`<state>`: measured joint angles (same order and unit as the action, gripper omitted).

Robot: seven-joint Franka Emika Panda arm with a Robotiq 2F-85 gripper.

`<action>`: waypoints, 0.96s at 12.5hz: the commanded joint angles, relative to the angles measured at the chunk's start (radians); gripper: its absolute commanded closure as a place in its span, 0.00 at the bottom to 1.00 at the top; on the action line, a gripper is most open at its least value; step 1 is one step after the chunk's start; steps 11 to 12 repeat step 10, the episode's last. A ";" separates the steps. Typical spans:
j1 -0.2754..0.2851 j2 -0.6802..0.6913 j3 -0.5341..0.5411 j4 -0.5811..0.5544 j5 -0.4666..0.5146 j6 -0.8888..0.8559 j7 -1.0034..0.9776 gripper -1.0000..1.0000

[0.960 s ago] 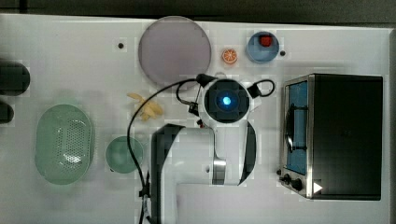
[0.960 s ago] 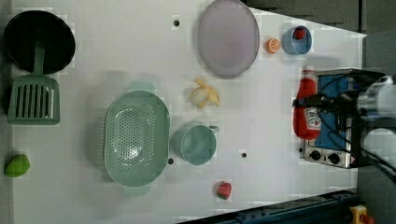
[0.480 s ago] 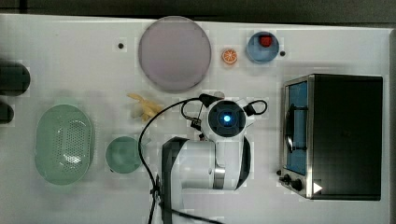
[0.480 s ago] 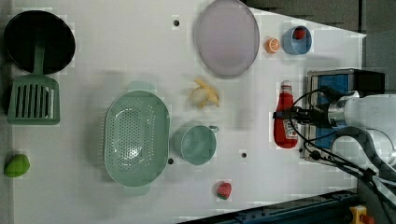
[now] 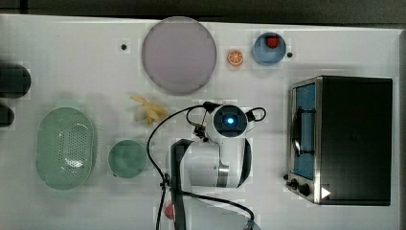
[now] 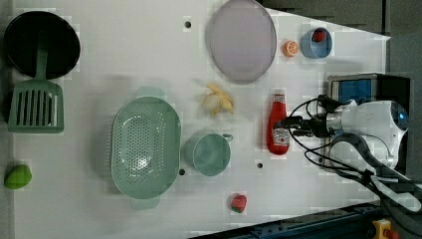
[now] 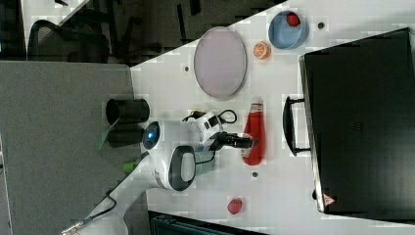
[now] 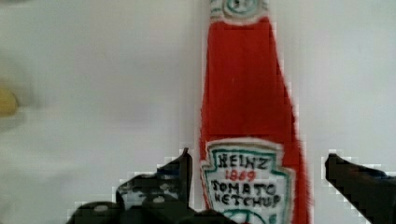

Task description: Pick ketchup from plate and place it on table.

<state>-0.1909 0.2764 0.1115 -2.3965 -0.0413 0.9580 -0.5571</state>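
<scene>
The ketchup [image 6: 277, 127] is lying flat on the table [image 6: 149, 50], away from its edges and clear of the plate [image 6: 242, 40]. The gripper [image 8: 254, 186] is hovering over it, fingers spread wide and gripping nothing.

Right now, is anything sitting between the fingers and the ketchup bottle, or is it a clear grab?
Nothing visible stands between them. The ketchup lies flat on the white table, off the plate, and the open gripper straddles its label, one of the fingers on each side with gaps showing.
</scene>
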 commanded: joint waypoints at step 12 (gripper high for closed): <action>0.002 -0.427 0.020 0.290 0.002 -0.542 0.452 0.00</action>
